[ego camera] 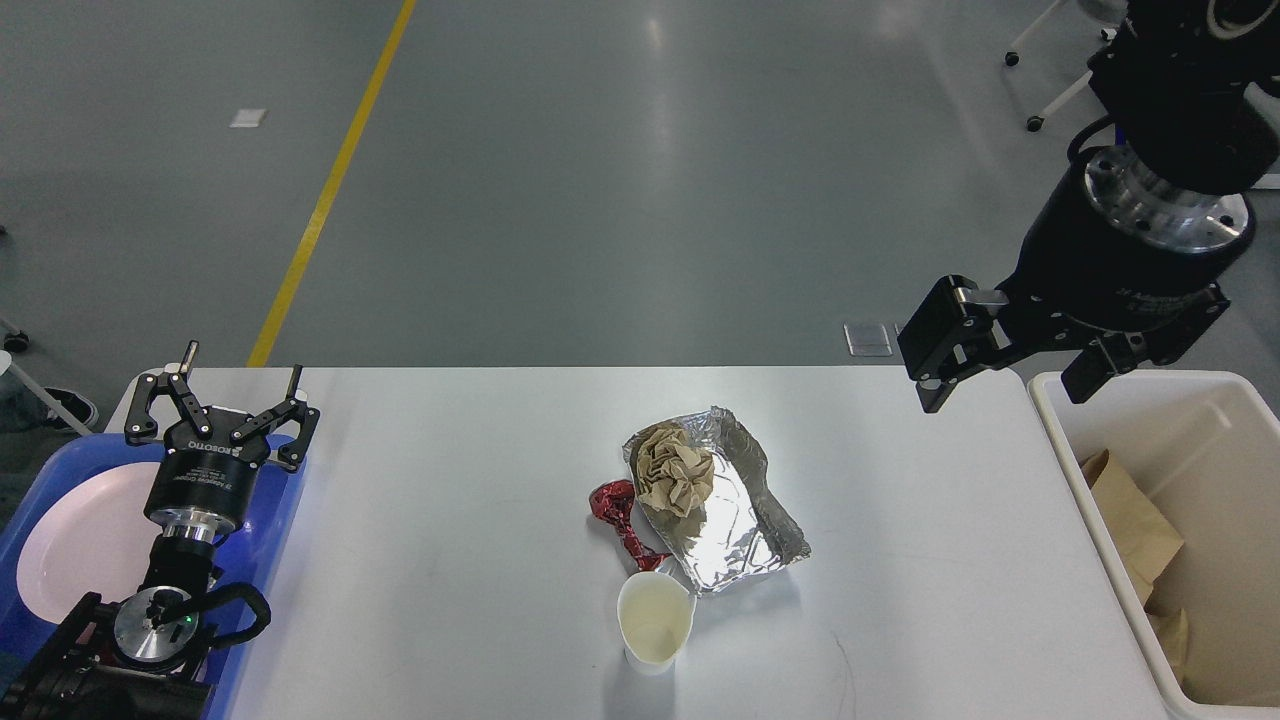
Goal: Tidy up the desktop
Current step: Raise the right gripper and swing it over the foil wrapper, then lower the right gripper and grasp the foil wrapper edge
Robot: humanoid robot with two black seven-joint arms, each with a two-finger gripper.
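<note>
The white desktop (450,520) fills the lower view. Near its middle lies a crumpled foil tray (740,520) with a brown paper ball (677,470) in it. A red crumpled wrapper (622,515) lies at the foil's left. A white paper cup (654,620) stands upright in front of them. My left gripper (222,385) is open and empty above the blue tray (275,520), far left of the litter. My right gripper (1010,385) is open and empty, raised over the table's right edge beside the bin.
A cream-white bin (1090,520) stands off the table's right edge with brown paper (1125,520) inside. A white plate (85,540) lies in the blue tray at the left. Grey floor with a yellow line (330,180) lies beyond the table.
</note>
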